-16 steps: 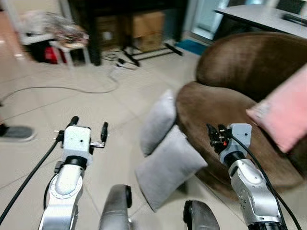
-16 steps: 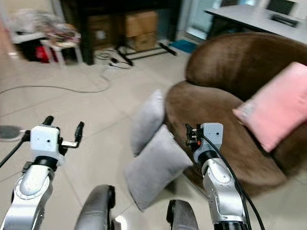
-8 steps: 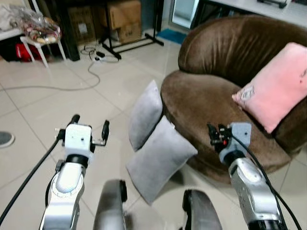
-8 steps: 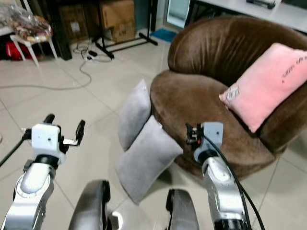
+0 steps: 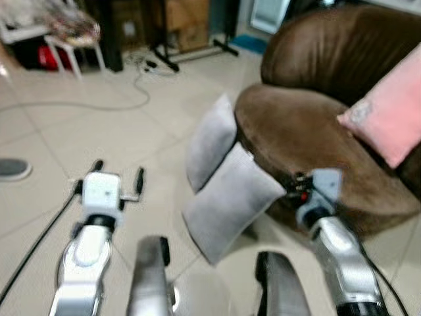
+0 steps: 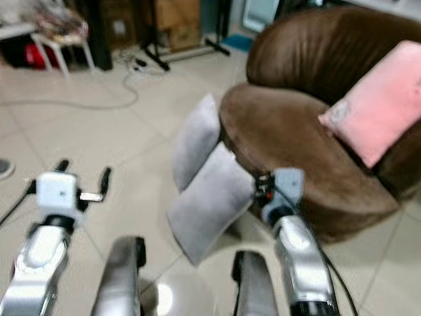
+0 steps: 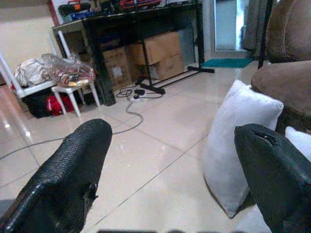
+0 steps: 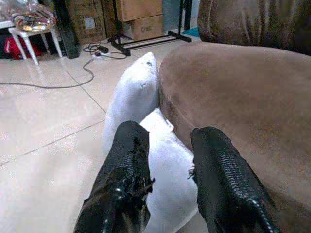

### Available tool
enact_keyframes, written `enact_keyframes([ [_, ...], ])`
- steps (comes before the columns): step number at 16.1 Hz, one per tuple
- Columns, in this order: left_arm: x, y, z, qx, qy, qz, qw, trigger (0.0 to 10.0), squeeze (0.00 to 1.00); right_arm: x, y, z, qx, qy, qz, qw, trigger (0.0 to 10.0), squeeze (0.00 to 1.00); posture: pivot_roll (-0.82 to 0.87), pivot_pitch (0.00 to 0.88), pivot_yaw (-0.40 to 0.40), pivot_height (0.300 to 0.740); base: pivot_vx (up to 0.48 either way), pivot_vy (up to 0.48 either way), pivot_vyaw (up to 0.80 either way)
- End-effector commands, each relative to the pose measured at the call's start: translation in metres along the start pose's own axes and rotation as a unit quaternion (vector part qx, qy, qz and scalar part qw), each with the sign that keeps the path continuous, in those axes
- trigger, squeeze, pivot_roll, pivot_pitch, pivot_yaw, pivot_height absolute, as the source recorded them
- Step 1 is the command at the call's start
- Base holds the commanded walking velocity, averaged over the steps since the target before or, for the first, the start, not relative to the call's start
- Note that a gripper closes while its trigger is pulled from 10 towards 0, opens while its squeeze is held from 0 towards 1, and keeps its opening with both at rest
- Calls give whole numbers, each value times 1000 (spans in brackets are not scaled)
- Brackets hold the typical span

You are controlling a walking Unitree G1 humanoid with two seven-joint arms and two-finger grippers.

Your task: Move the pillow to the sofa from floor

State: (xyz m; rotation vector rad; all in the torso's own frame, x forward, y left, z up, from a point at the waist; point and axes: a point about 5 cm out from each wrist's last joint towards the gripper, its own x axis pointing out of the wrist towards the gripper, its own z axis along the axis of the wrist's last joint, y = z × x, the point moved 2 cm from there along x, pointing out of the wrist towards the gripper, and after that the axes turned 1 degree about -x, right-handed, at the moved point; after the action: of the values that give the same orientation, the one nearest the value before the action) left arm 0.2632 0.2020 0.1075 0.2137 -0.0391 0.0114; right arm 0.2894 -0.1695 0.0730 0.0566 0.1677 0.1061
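The brown sofa (image 5: 316,125) stood on the robot's right, w/ a pink cushion (image 5: 388,118) on its seat. Two grey pillows leaned on the sofa's front, on the floor (image 5: 99,138). The nearer pillow (image 5: 230,201) lay w/ its long axis slanting up toward the seat, just ahead-left of the right gripper (image 8: 167,167), fingers slightly apart, holding nothing. That arm was nearer, I think. The left gripper (image 7: 170,165) was spread wide, empty, well apart from the pillow.

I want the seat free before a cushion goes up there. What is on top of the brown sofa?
A pink pillow leans against the brown sofa backrest. The rest of the seat looks bare. Whatever lies behind the pink pillow is hidden.
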Motion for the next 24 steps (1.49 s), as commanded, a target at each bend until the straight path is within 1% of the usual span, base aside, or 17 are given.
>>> enact_keyframes([
  [1,4,-6,9,-4,-17,-10,1000,10000,0,0,-9,9,-19,-12,-14,1000,10000,0,38,0,-34,511,285,0,0],
  [20,3,-6,8,-8,-18,-12,1000,10000,0,0,-7,10,-29,-17,-12,999,10000,0,39,0,-39,511,321,0,0],
  [21,3,-6,8,-8,-18,-12,1000,10000,0,0,-7,10,-34,-18,-9,999,10000,0,39,0,-39,511,311,0,0],
  [22,2,-6,7,-7,-17,-13,1000,10000,0,1,-5,11,-49,-19,0,999,10000,0,39,0,-38,511,315,0,0],
  [24,3,-7,8,-8,-19,-13,1000,10000,0,1,1,10,-67,-16,13,998,10000,0,39,0,-38,511,307,0,800],
])
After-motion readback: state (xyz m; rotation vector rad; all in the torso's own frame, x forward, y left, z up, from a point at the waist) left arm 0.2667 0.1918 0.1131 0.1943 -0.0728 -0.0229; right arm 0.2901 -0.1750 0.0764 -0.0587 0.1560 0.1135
